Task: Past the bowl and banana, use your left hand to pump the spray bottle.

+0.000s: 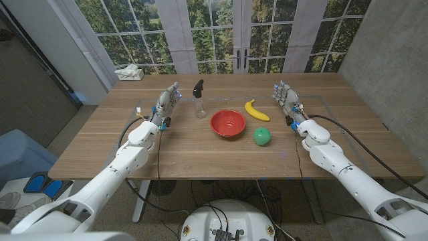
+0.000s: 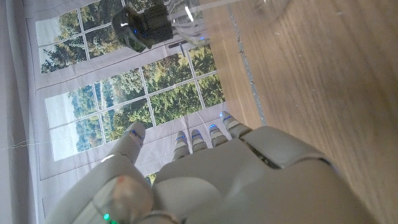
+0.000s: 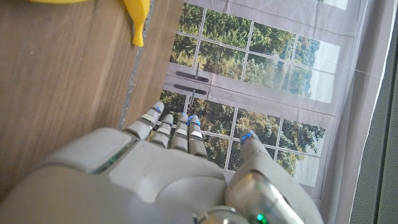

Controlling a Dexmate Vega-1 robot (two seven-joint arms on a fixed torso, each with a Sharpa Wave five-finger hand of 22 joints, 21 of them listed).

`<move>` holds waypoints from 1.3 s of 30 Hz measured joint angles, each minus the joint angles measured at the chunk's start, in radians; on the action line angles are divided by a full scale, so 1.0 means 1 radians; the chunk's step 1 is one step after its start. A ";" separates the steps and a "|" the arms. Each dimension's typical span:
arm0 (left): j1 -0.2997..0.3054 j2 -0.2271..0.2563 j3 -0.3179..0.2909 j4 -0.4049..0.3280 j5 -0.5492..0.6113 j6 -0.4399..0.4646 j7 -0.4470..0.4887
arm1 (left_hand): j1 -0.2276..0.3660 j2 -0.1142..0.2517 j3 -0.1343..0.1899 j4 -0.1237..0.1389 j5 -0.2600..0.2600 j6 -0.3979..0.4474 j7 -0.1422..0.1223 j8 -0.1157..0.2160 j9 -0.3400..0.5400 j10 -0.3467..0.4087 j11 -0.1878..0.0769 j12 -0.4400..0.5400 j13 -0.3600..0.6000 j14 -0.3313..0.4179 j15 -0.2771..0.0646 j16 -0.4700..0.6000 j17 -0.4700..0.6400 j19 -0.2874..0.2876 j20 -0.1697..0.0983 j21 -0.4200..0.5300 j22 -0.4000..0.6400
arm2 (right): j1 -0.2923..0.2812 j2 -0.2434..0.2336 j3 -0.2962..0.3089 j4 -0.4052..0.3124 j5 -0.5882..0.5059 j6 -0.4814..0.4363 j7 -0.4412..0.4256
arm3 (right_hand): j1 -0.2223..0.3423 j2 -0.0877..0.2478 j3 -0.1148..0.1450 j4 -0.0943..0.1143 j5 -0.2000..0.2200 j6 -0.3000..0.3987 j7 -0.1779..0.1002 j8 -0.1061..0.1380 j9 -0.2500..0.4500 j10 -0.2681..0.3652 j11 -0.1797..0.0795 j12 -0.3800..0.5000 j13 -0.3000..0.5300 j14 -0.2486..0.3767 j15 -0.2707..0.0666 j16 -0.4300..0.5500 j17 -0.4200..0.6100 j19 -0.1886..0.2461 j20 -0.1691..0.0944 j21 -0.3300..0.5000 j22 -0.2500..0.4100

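Wood-grain planks form the table [image 1: 200,157], a smooth brown top set before tall gridded windows with trees beyond. Near the far middle stands the spray bottle [image 1: 198,99], clear plastic with a black trigger head, just beyond and left of the glossy red bowl [image 1: 228,123]. A curved yellow banana [image 1: 256,110] lies right of the bowl, and a smooth green ball [image 1: 262,136] sits nearer the front. No label or writing can be read on any of them. The left hand [image 1: 168,102], white shell with blue-tipped fingers, is held above the table left of the bottle, fingers extended and holding nothing. The right hand [image 1: 287,99] likewise is held empty, fingers extended, right of the banana. A white tissue box [image 1: 129,73] rests at the far left corner.
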 measured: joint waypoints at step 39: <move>0.037 0.142 0.049 -0.199 0.271 0.113 0.163 | 0.140 -0.218 -0.064 -0.147 0.003 -0.166 -0.012 0.015 0.009 -0.107 0.033 -0.012 0.010 -0.046 0.000 -0.004 0.009 0.046 0.054 -0.024 0.005 | -0.088 -0.025 0.032 -0.085 -0.022 0.081 -0.043 | 0.000 0.000 -0.010 -0.010 0.000 0.012 0.013 0.000 0.004 0.012 0.012 0.004 -0.007 0.005 0.002 0.004 -0.012 0.014 0.022 0.000 0.000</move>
